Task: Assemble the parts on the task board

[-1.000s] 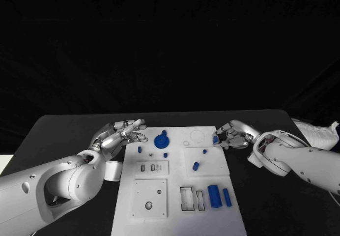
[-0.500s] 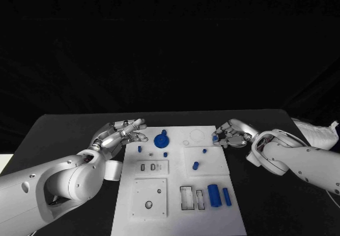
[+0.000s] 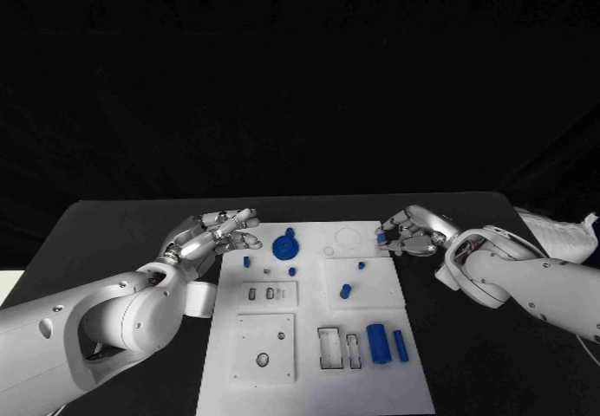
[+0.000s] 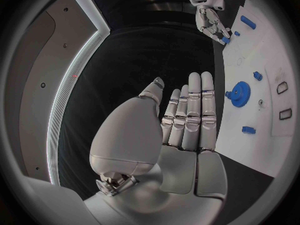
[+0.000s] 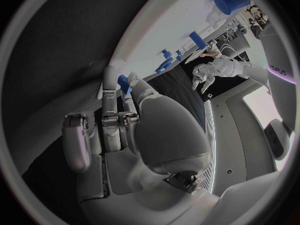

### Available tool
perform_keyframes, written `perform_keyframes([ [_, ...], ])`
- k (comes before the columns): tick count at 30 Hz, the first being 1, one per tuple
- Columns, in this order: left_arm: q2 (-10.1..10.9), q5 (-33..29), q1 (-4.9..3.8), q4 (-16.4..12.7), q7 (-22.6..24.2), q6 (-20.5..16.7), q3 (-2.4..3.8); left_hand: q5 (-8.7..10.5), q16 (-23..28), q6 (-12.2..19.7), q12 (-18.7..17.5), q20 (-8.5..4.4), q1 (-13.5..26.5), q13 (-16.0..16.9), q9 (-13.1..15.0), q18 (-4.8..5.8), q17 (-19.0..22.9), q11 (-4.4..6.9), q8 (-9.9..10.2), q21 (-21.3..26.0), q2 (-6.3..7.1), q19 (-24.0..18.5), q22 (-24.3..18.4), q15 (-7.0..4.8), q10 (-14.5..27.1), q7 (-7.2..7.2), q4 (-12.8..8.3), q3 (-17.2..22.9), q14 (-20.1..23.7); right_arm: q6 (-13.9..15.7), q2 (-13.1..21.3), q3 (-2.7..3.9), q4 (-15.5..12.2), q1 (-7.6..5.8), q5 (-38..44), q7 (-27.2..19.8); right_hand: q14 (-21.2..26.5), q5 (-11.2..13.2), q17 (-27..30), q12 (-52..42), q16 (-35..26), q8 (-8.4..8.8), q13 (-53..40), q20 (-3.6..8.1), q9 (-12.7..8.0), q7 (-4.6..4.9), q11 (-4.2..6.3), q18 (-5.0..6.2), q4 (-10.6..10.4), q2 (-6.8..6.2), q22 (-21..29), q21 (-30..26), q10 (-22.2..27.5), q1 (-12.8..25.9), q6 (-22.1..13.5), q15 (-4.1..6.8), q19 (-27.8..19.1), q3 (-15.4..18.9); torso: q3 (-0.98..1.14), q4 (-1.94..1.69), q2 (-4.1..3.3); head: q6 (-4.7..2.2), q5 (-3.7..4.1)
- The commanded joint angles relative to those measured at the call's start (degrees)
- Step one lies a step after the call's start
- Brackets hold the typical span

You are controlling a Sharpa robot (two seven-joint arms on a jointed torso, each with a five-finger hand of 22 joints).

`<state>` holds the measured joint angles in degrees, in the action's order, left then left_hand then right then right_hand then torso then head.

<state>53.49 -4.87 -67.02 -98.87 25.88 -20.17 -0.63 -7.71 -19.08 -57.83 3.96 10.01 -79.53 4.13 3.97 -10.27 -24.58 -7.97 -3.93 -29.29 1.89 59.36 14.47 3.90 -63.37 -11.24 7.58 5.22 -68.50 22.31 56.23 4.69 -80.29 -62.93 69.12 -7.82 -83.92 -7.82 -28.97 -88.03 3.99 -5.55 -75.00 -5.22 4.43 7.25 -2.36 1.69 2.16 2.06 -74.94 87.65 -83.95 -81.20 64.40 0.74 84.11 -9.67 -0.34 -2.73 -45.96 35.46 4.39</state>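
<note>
On the black table (image 3: 125,234) the white task board (image 3: 313,347) carries scattered blue parts (image 3: 378,333), the left hand (image 3: 215,234) hovering empty and flat-fingered, while the right hand (image 3: 409,232) pinches a small blue part (image 5: 123,82) that its wrist view shows clearly.

A robotics lab or test cell is suggested: a black table (image 3: 125,225) is set against black surroundings, a white task board (image 3: 319,347) lies at 6 o'clock, and panelled walls with a light strip (image 4: 72,85) are seen.
</note>
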Motion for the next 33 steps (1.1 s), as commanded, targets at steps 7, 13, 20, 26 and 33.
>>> perform_keyframes([
  [7, -0.15, 0.32, -0.01, -0.1, 0.09, 1.08, 0.02, 0.21, 0.22, -0.07, 0.06, -0.01, -0.13, -0.02, 0.04, -0.14, -0.05, 0.14, 0.02, -0.38, -0.26, -0.54, 0.08, 0.09, -0.06, 0.01, -0.31, -0.05, 0.17, 1.05, 1.99, 0.25, -4.36, -1.4, 0.34, 2.19, -1.06, 0.4, 0.08, -0.05, -0.11, -0.04, -14.02, 0.44, 0.63, -0.96, 0.45, -0.54, 0.16, 0.09, -9.8, 0.23, -5.23, 1.41, 1.83, 0.47, 3.54, -0.89, -0.18, 0.06, 0.2, 0.17, 0.2],
  [13, -0.48, 0.25, -0.01, 0.34, 0.01, 1.15, 0.02, 0.21, 0.26, -0.02, 0.02, -0.01, -0.14, -0.04, 0.02, -0.14, -0.06, 0.12, 0.06, -0.39, -0.24, -0.57, 0.08, 0.11, -0.01, -0.01, -0.34, -0.04, 0.19, 0.95, 2.7, 0.27, -9.92, -2.66, 0.46, 6.35, -1.18, 0.93, 0.06, 0.14, -0.07, 0.1, -13.92, 0.45, 0.62, -1.04, 0.5, -0.53, -0.03, 0.25, -9.73, 0.2, -5.16, 2.47, 1.94, 0.49, 3.51, -1.54, -0.46, 0.16, 0.5, 0.58, -0.13],
  [20, -1.19, 0.07, 0.02, 1.35, -0.08, 1.3, -0.04, 0.21, 0.26, -0.02, 0.02, -0.01, -0.14, -0.04, 0.02, -0.14, -0.06, 0.12, 0.06, -0.39, -0.24, -0.57, 0.08, 0.11, -0.01, -0.01, -0.34, -0.04, 0.19, -0.4, 0.72, -0.04, -15.11, -3.24, 0.49, 11.76, -1.2, 0.98, 0.06, 0.23, -0.06, 0.15, -13.88, 0.45, 0.61, -1.05, 0.51, -0.52, -0.08, 0.35, -9.7, 0.19, -5.12, 2.69, 1.93, 0.49, 3.49, -1.73, -1.03, 0.14, 1.37, 1.44, -1.24],
  [26, -2.04, -0.28, 0.03, 2.73, -0.19, 1.52, -0.12, 0.21, 0.26, -0.02, 0.02, -0.01, -0.14, -0.04, 0.02, -0.14, -0.06, 0.12, 0.06, -0.39, -0.24, -0.57, 0.08, 0.11, -0.01, -0.01, -0.34, -0.04, 0.19, -2.26, -3.74, -1.44, -17.01, -3.33, 0.82, 14.66, -1.21, 0.95, 0.06, 0.29, -0.07, 0.26, -13.85, 0.45, 0.58, -1.02, 0.5, -0.49, -0.08, 0.43, -9.58, 0.13, -5.1, 2.86, 1.82, 0.5, 3.44, -1.95, -1.56, -0.13, 2.09, 2.52, -2.95],
  [33, -2.87, -0.54, 0.04, 4.17, -0.21, 1.69, -0.21, 0.21, 0.32, 0.07, -0.04, 0.0, -0.14, -0.07, 0.0, -0.13, -0.07, 0.1, 0.11, -0.41, -0.24, -0.61, 0.09, 0.13, 0.08, -0.03, -0.37, -0.02, 0.21, -4.28, -10.38, -3.18, -16.17, -2.83, 2.8, 16.08, -1.21, 0.43, 0.06, 0.39, -0.08, 0.47, -13.8, 0.45, 0.52, -0.94, 0.45, -0.47, 0.03, 0.51, -9.48, 0.08, -5.05, 3.14, 1.64, 0.48, 3.39, -2.53, -2.2, -0.44, 2.7, 3.51, -4.04],
])
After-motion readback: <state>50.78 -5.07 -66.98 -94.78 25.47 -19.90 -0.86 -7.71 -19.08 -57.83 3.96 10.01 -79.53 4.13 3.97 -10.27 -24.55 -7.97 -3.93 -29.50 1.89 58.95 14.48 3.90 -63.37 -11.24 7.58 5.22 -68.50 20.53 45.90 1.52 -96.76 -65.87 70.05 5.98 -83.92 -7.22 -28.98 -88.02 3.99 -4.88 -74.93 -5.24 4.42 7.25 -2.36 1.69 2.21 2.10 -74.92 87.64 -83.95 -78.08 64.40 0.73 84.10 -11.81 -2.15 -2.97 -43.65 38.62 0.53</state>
